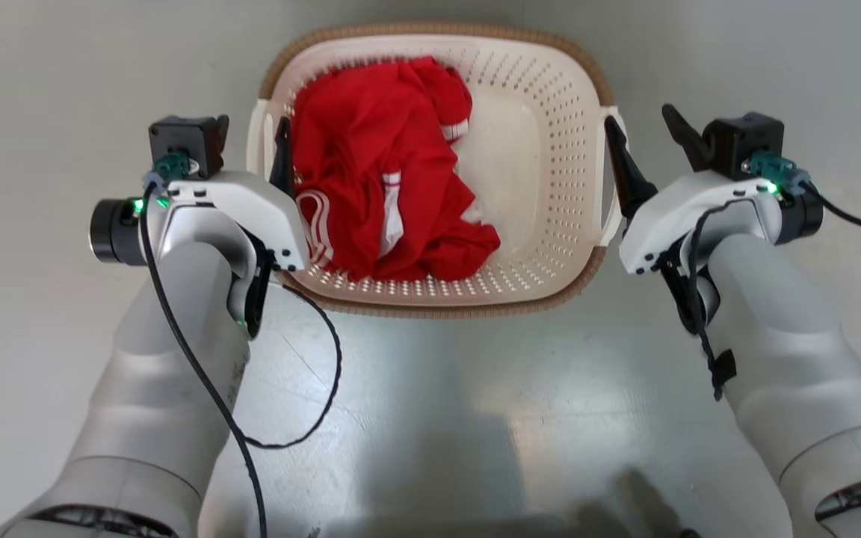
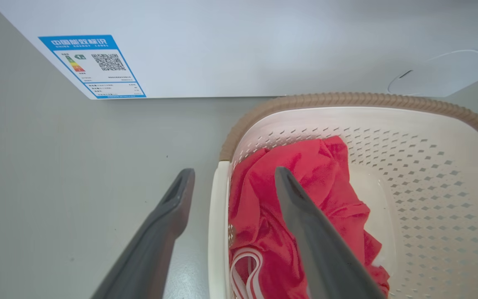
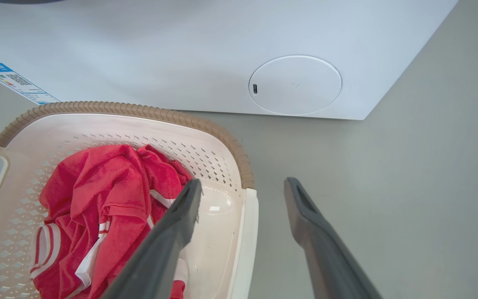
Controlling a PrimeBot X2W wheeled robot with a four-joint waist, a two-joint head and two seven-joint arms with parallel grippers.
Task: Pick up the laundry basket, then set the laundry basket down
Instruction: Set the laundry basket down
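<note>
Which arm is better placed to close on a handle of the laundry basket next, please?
Right, marginally: the right gripper straddles its laundry basket handle centrally; the left gripper has its handle nearer its outer finger.

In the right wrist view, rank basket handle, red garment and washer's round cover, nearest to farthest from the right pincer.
1. White plastic loop handle of the cream basket: straddled by the right pincer.
2. Crumpled red cloth garment: inside, left.
3. Round white cover on the washing machine: ahead, beyond the basket.
</note>
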